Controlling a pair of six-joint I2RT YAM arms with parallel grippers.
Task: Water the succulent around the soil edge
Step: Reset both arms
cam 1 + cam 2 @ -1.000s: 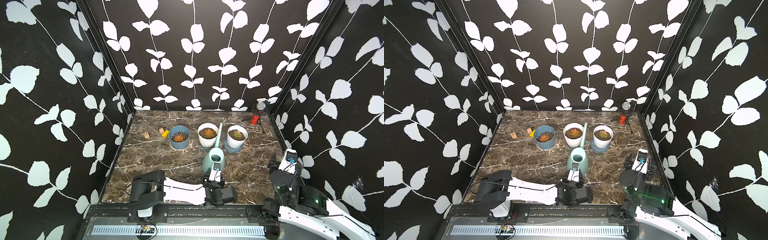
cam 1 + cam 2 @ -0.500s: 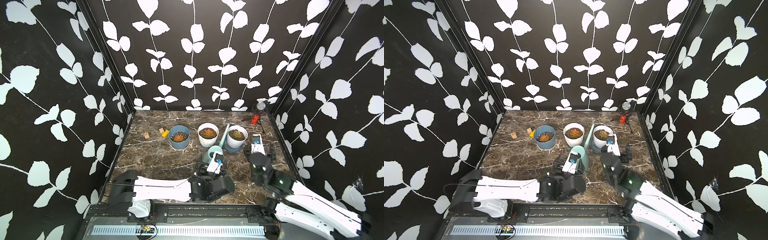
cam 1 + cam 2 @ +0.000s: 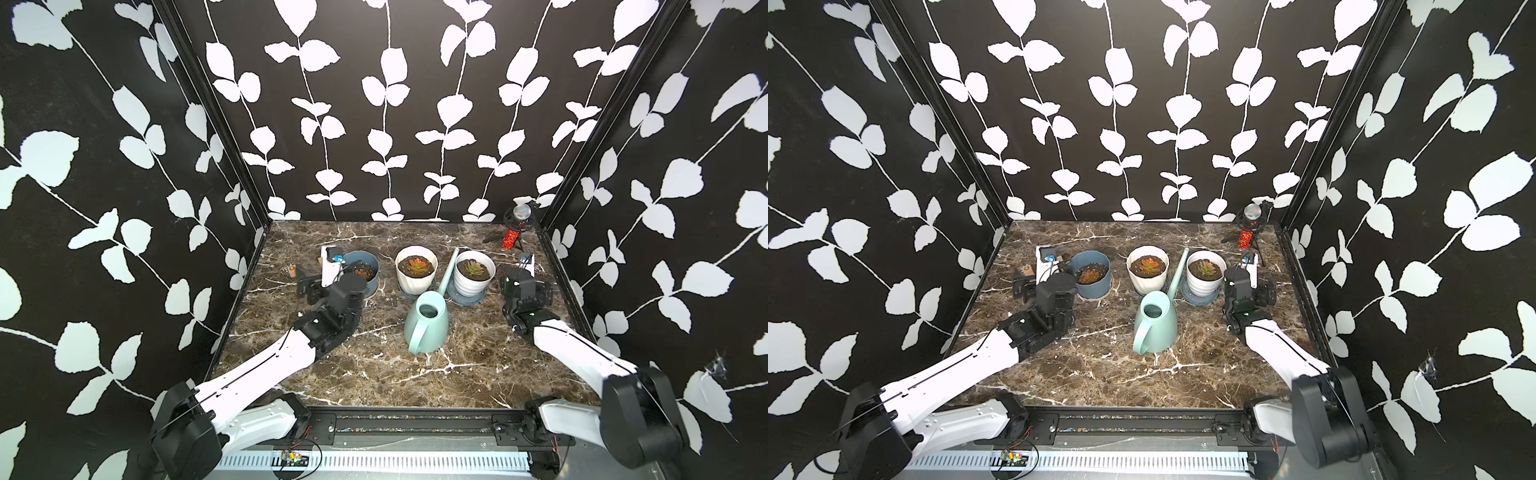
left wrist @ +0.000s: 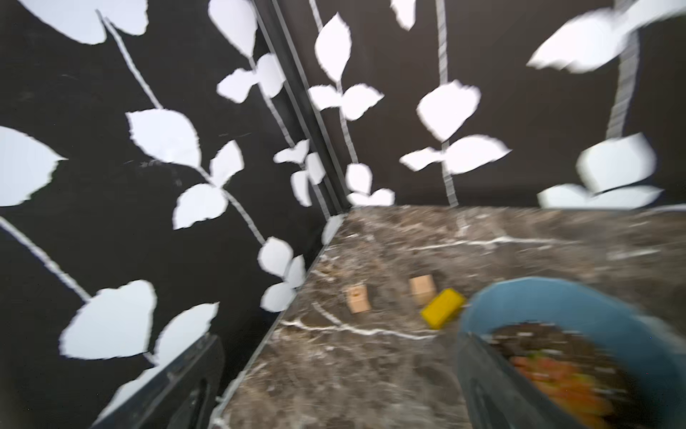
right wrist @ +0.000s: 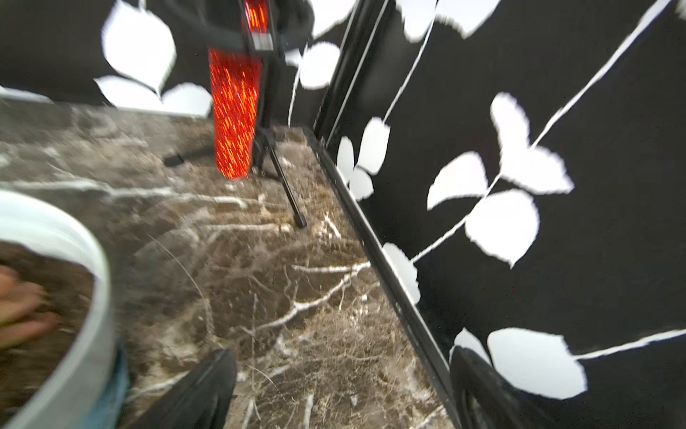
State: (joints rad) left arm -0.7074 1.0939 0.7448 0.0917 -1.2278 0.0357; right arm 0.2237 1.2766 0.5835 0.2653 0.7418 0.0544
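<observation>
A mint-green watering can [image 3: 428, 322] [image 3: 1156, 320] stands alone at mid-table, its spout reaching between the two white pots. Three potted succulents line the back: one in a blue pot [image 3: 362, 272] [image 4: 557, 379], one in the middle white pot [image 3: 415, 264], one in the right white pot [image 3: 475, 269] on a blue saucer. My left gripper [image 4: 334, 390] [image 3: 316, 282] hangs open just left of the blue pot, holding nothing. My right gripper [image 5: 339, 390] [image 3: 521, 282] hangs open, empty, right of the right white pot [image 5: 74, 237].
A microphone with a red glitter handle [image 3: 513, 232] [image 5: 235, 111] stands on a black tripod in the back right corner. Two small wooden blocks [image 4: 358, 299] and a yellow block [image 4: 443, 308] lie left of the blue pot. Black leaf-patterned walls close in three sides.
The left gripper has let go of the can's handle and swung left beside the blue pot. The right arm moved in from the right edge to beside the right pot. Only the left gripper opened.
</observation>
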